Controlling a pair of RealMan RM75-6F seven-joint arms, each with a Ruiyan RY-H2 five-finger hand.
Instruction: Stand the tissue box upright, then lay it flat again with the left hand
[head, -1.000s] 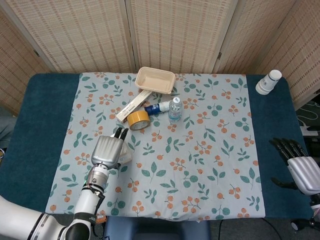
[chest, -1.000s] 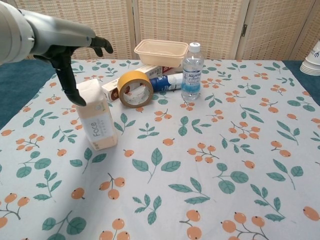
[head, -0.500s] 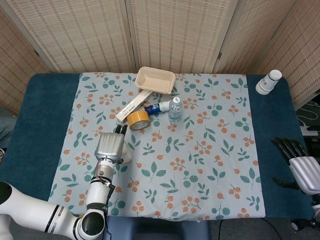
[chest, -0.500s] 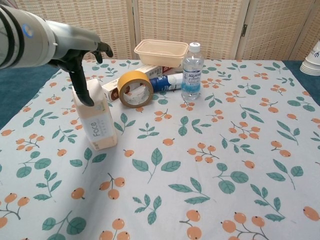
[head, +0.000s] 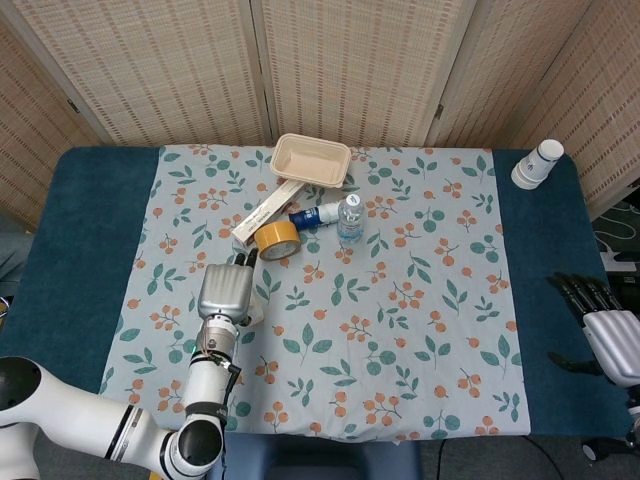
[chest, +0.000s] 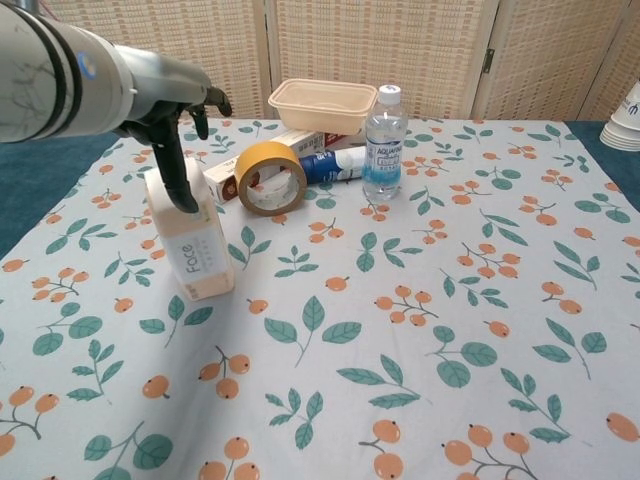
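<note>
A: We find the pale peach cardboard tissue box (chest: 190, 240) standing on end at the left of the chest view, tilted a little, on the floral tablecloth (chest: 430, 300). The word "Face" shows on its front.

B: And the left hand (chest: 178, 130)?

A: We see one dark finger pressed down against the box's upper face; the others are spread behind. It touches the box, but we see no clasp around it. In the head view the silver back of the left hand (head: 225, 292) covers most of the box.

B: The right hand (head: 600, 325)?

A: At the lower right edge of the head view, over blue cloth, fingers extended and apart, holding nothing.

B: Other items?

A: Upper centre, we note a yellow tape roll (chest: 270, 177), a clear water bottle (chest: 384, 142) and a beige plastic tray (chest: 322, 105); the tape lies just beside the box.
</note>
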